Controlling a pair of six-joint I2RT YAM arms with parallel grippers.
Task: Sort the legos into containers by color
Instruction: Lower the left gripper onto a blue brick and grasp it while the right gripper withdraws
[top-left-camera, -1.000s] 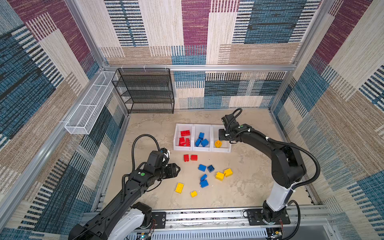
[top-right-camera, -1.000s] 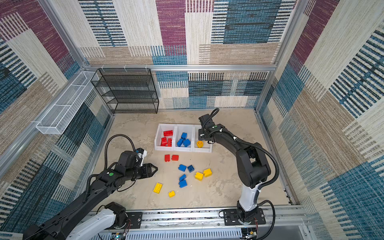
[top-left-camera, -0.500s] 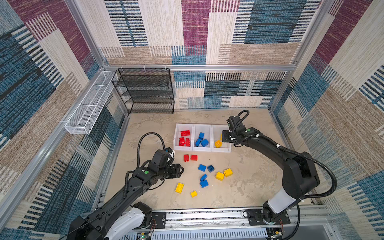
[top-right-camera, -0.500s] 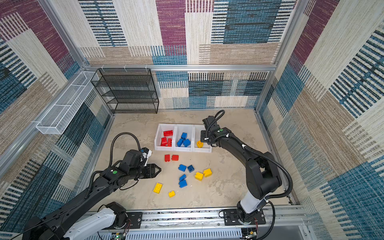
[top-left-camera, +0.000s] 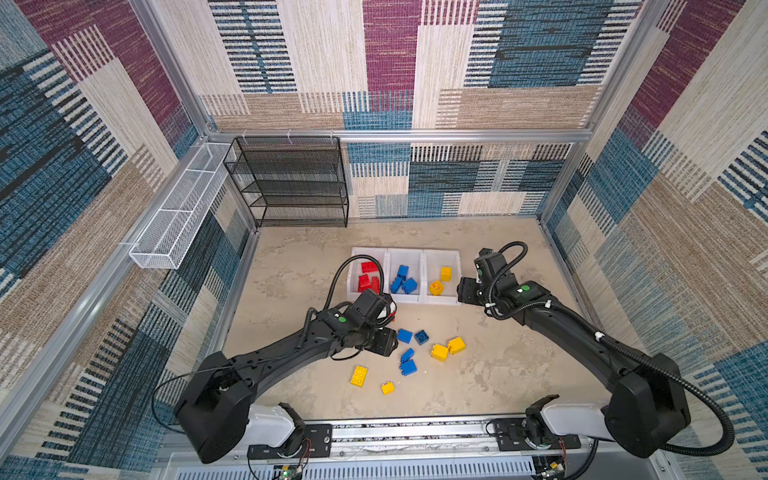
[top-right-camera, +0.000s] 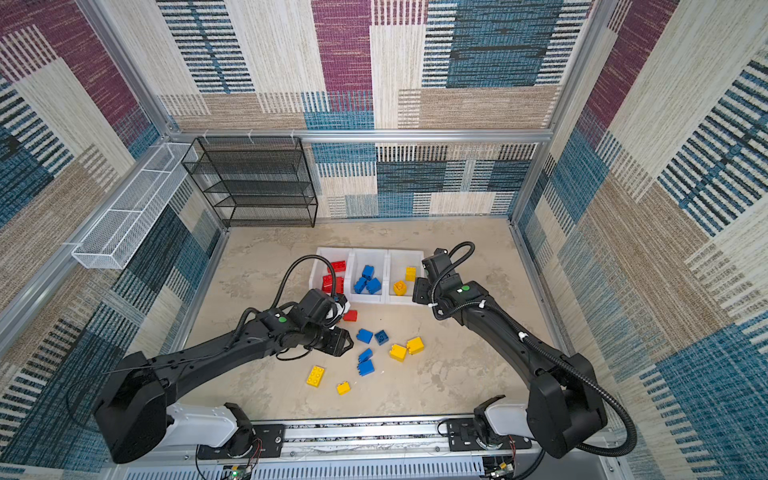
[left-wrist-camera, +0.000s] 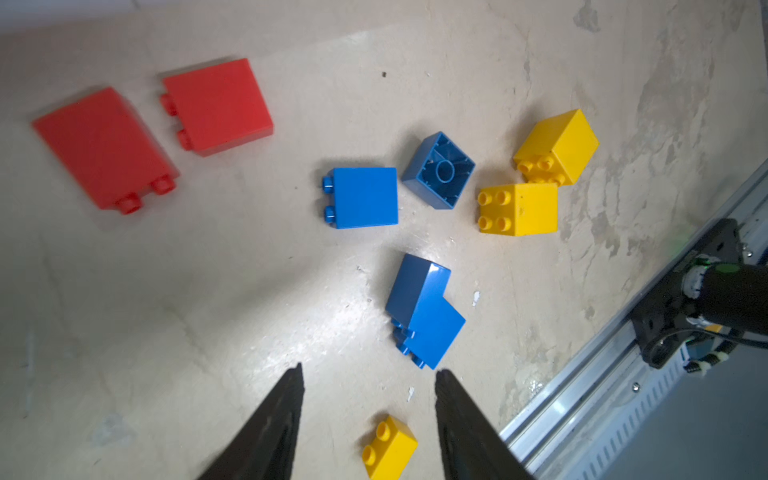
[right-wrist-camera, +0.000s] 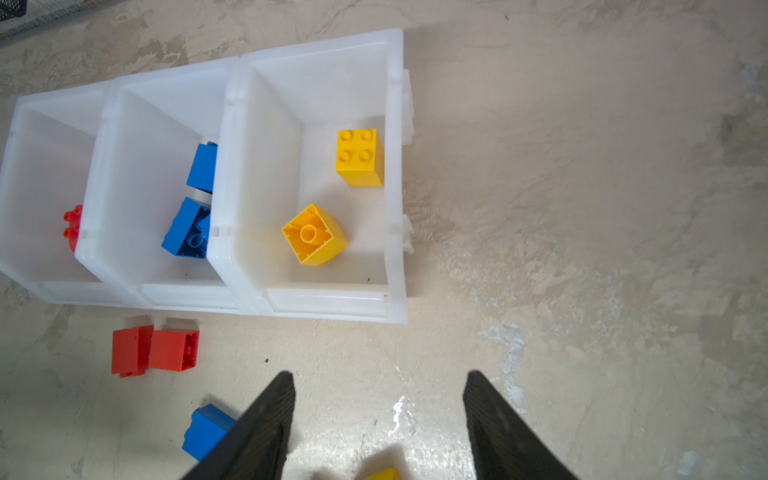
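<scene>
Mid-sort. Your left gripper (left-wrist-camera: 370, 370) half-open, empty, beside blue bricks (left-wrist-camera: 424, 311): lower, pinch one, carry to middle bin (right-wrist-camera: 137, 166). Right gripper (right-wrist-camera: 380, 374) likewise empty.

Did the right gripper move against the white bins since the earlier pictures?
Yes. The right gripper drew back from over the rightmost bin toward the near side.

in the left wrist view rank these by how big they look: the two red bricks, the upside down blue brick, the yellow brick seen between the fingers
1. Red bricks: largest; the pair look much alike, so no order between them.
2. Upside-down blue brick.
3. Yellow brick: clearly smallest.
</scene>
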